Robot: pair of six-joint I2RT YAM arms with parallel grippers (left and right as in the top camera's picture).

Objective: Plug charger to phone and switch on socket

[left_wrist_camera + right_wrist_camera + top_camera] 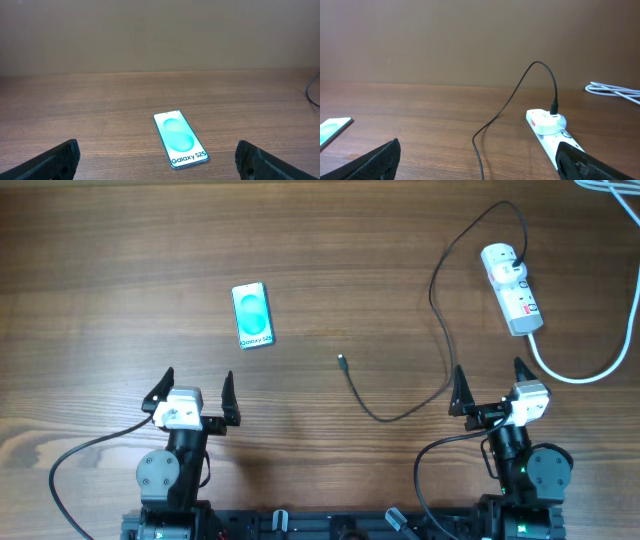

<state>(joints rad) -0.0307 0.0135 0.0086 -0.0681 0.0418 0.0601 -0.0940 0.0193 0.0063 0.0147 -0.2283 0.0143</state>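
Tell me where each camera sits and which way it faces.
Overhead: above the table, looking straight down on phone, charger and socket; left pincer and right pincer show.
Left wrist: low, facing the phone; its open fingers frame it.
Right wrist: low, facing socket and charger; fingers likewise.
Shared: the phone shows in all three.

The phone (180,139) lies flat on the table (100,100) beyond the spread claw fingers (55,160)

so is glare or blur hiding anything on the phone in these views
Overhead: even light, the phone sharp but its lettering tiny. Left wrist: screen glows bright yet the lettering reads clearly; the fingers are dark and soft at the bottom corners. Right wrist: only the phone's corner shows, at the left edge.
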